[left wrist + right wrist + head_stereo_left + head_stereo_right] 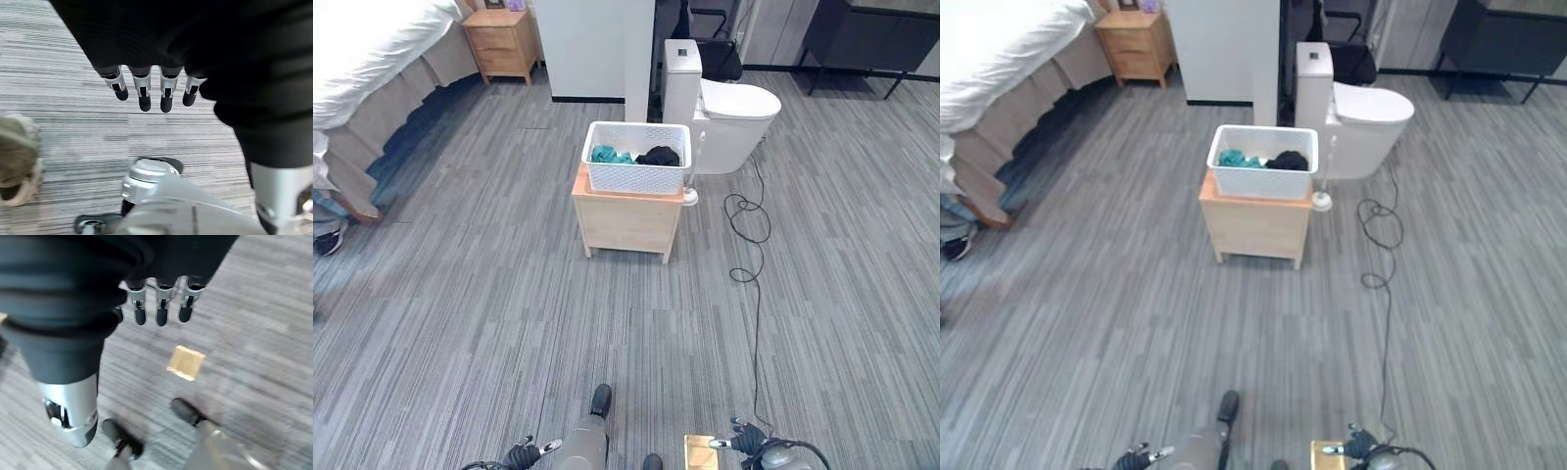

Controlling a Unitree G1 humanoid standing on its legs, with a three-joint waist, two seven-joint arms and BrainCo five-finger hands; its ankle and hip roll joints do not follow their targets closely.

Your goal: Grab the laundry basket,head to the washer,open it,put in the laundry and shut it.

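A white laundry basket (636,171) stands on a low wooden cabinet (626,223) in the middle of the room, a few steps ahead of me. A teal cloth (607,155) and a black cloth (659,156) lie in it. My left hand (143,93) hangs over the grey floor with its fingers straight and holds nothing. My right hand (161,313) hangs the same way, fingers relaxed and empty, above a small gold square (186,363) on the floor.
A white toilet (729,122) stands just behind the basket to the right. A bed (372,69) runs along the left, with a person's shoe (328,240) beside it. A wooden nightstand (501,44) and a dark cabinet (871,39) stand at the back.
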